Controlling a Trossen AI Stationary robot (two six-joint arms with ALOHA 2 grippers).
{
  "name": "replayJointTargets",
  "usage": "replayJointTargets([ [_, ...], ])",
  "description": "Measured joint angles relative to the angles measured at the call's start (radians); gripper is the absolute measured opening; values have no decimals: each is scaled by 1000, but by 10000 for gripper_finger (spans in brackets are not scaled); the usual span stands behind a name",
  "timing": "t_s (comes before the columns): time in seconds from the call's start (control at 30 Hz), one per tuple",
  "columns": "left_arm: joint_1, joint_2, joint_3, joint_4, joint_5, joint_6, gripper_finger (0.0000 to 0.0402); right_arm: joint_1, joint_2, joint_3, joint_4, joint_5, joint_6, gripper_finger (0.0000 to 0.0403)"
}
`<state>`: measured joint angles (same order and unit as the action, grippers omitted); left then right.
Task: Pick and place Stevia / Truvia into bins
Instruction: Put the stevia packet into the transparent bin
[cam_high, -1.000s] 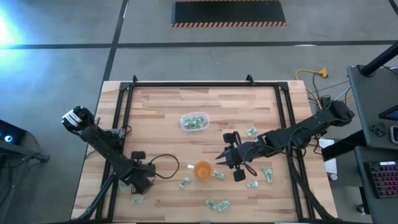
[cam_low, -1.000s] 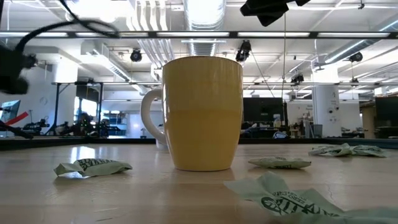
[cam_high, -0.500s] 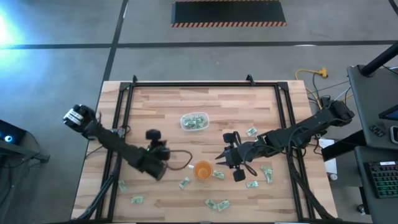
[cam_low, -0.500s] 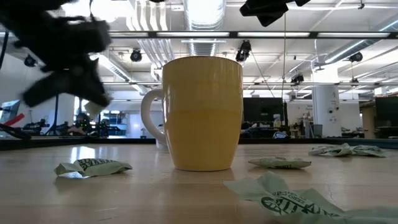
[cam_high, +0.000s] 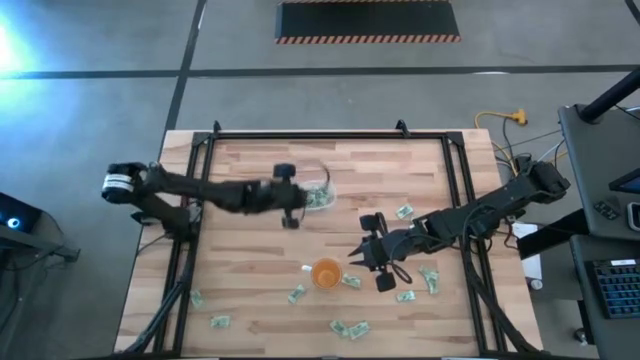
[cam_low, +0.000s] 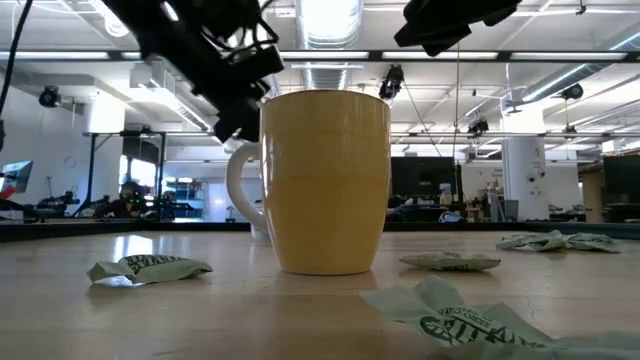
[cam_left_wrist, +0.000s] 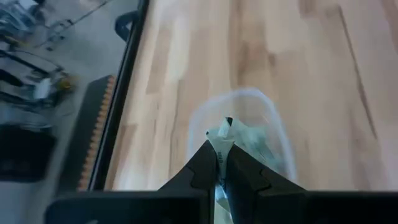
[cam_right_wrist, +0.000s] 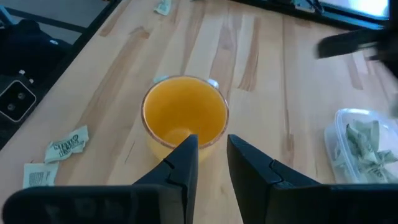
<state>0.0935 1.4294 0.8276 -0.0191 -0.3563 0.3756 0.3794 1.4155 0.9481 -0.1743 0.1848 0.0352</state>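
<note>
In the high view my left gripper (cam_high: 291, 208) is beside the clear tub (cam_high: 314, 195), which has several green-and-white sachets in it. The left wrist view shows this gripper (cam_left_wrist: 222, 148) shut on one sachet (cam_left_wrist: 222, 129) above the tub (cam_left_wrist: 267, 124). My right gripper (cam_high: 362, 252) waits open just right of the orange cup (cam_high: 325, 271), its fingers (cam_right_wrist: 185, 155) apart behind the cup (cam_right_wrist: 184, 114). Loose sachets (cam_high: 350, 327) lie flat on the table around the cup, some to its right (cam_high: 428, 278). My left gripper pinches one sachet between its two fingertips (cam_left_wrist: 208, 152). A crumpled pale end of the sachet (cam_left_wrist: 225, 126) sticks out past the tips. The sachet is lifted clear of the table, above the tub's rim. Which edge the fingers have, I cannot tell.
The orange cup (cam_low: 325, 180) stands upright near the table's near middle and fills the low view, with sachets (cam_low: 150, 268) lying beside it. More sachets lie near the table's near left corner (cam_high: 219, 321). A black frame (cam_high: 200, 180) borders the table's left, right and far sides.
My left arm has swung from the table's near left part up and toward the far edge and the right, ending beside the clear tub with its fingers shut on a sachet. My right arm and the cup have kept still.
</note>
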Motion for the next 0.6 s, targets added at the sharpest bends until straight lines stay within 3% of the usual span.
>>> replayJointTargets([
  [0.27, 215, 17, -20, -7, 218, -2, 8, 0, 0, -10, -1, -1, 10, 69],
  [0.6, 234, 20, -32, -6, 390, -4, 8, 0, 0, -10, 1, -1, 9, 75],
])
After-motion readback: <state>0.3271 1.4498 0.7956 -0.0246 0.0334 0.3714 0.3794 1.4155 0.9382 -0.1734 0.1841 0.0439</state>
